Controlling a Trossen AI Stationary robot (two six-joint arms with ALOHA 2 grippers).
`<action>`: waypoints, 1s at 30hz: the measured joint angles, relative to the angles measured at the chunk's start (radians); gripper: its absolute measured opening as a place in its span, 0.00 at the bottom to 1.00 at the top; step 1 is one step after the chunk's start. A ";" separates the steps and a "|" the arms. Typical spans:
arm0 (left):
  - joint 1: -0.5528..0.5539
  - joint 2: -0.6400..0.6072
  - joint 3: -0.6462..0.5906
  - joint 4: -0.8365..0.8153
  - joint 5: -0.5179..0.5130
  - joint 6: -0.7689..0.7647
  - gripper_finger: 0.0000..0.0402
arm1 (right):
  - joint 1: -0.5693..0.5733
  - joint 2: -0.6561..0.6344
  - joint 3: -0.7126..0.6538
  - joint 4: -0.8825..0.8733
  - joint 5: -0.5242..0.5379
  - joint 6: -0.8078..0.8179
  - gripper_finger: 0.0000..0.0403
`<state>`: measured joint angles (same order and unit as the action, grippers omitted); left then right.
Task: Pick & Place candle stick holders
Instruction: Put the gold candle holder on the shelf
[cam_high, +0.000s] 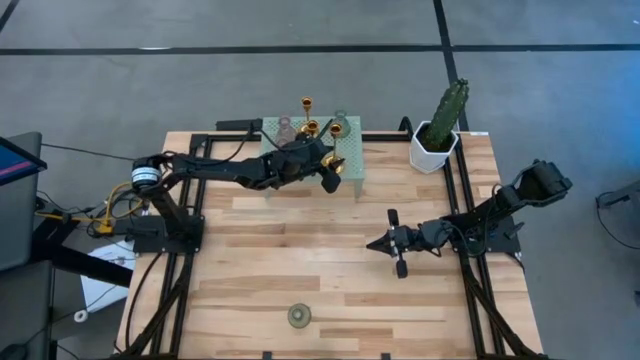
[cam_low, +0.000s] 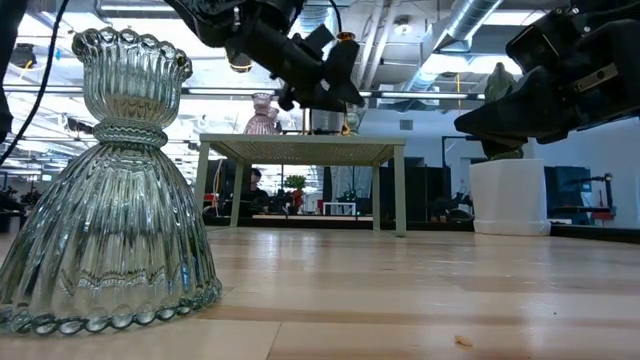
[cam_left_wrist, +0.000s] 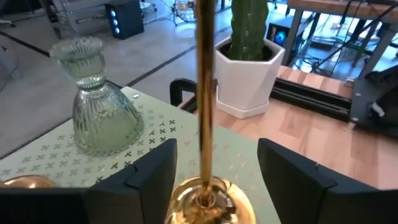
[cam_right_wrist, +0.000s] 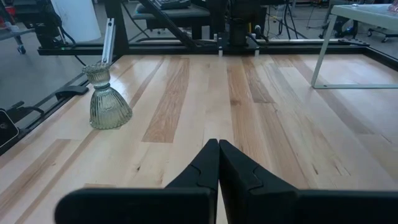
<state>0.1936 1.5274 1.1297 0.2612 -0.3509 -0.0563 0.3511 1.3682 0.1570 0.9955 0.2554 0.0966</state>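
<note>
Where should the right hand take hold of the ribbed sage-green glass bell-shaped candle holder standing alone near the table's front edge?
Probably at the narrow waist of the ribbed sage-green glass candle holder, between flared cup and bell skirt. It stands upright on bare wood, so the right hand, shut and apart from it, could come in level from its own side; the skirt is wide and sloped.

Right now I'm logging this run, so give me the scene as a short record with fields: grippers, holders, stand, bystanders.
left gripper: over the mint green stand, fingers open either side of a gold holder, not clamped
right gripper: shut, empty, low over the bare table, waiting
green glass holder on table: upright near the front edge, alone
holders on stand: gold ones, a pink one and a clear green one, upright
cactus: in its white pot beside the stand
person: one seen in the background
</note>
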 joint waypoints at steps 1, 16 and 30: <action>-0.004 -0.010 0.000 -0.006 0.000 0.000 0.55 | 0.000 0.000 0.000 0.000 0.000 -0.001 0.00; -0.150 -0.149 0.000 -0.233 -0.161 0.016 0.50 | -0.001 0.000 0.000 0.005 0.004 -0.001 0.00; -0.240 -0.181 0.001 -0.298 -0.225 0.049 0.33 | -0.055 0.000 0.019 0.053 0.020 0.001 0.00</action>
<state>-0.0460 1.3460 1.1305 -0.0365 -0.5759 -0.0070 0.2960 1.3678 0.1762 1.0486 0.2753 0.0978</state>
